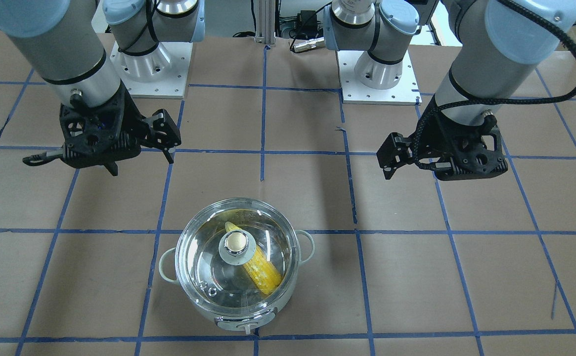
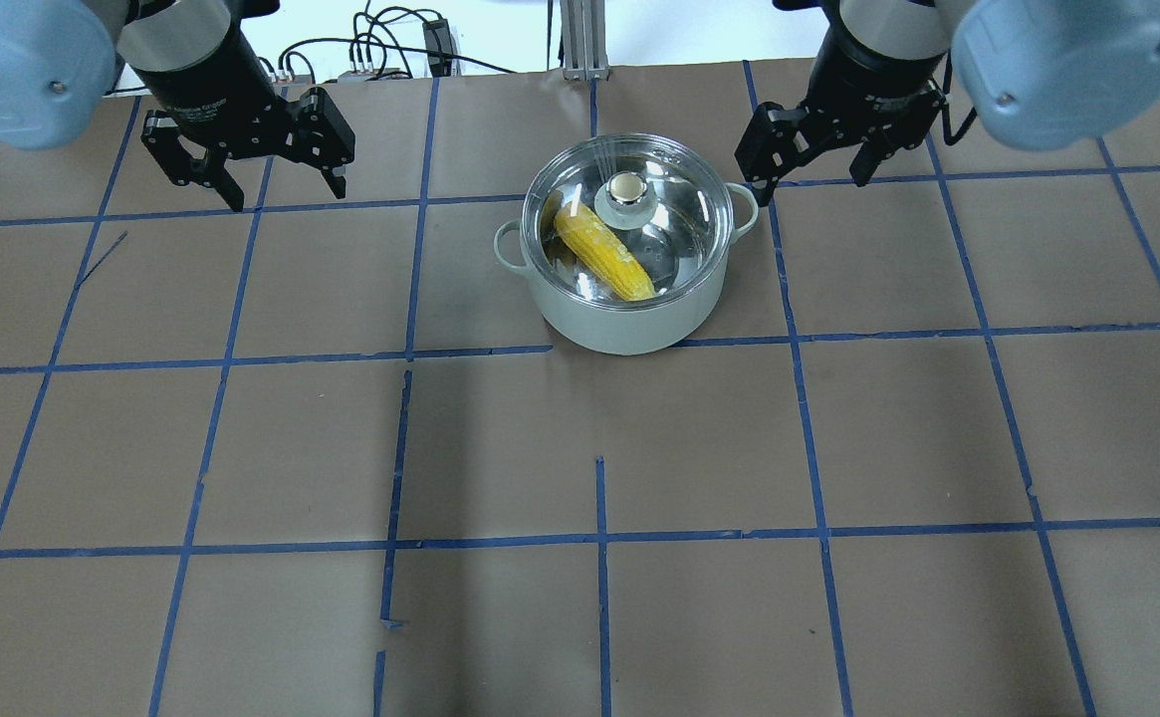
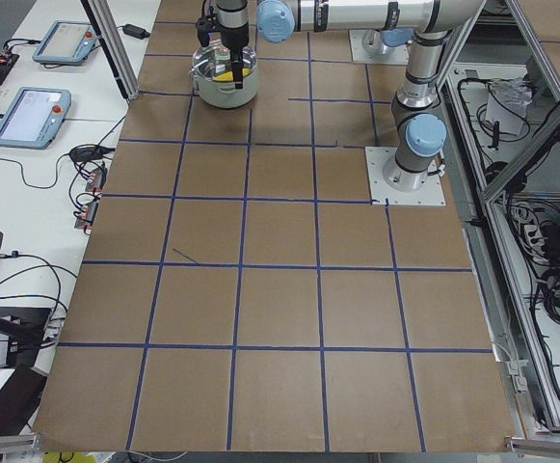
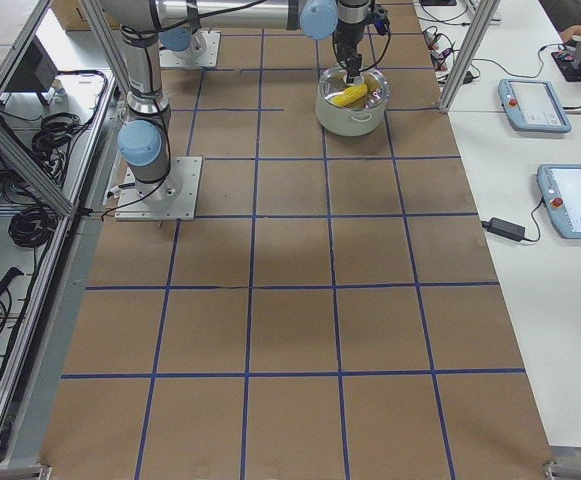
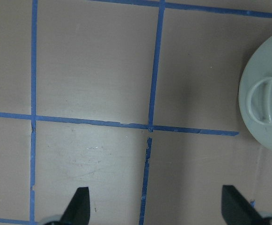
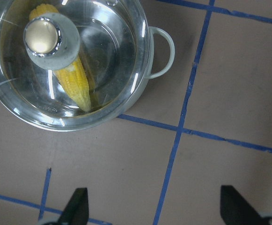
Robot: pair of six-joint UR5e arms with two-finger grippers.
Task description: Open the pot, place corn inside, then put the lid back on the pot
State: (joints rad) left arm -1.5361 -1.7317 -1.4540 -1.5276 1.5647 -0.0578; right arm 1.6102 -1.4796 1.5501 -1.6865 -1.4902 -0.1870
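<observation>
At the far middle of the surface (image 2: 580, 448), the pot (image 2: 629, 324) stands with the lid (image 2: 625, 189) seated on its rim. The corn (image 2: 604, 254) lies slantwise inside, visible through the glass. The left gripper (image 2: 286, 194) hangs above the surface, well left of the pot, fingers spread wide and holding nothing. The right gripper (image 2: 804, 184) hangs just right of the pot, likewise spread and empty.

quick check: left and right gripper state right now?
Left black two-finger gripper: open, holding nothing.
Right black two-finger gripper: open, holding nothing.
</observation>
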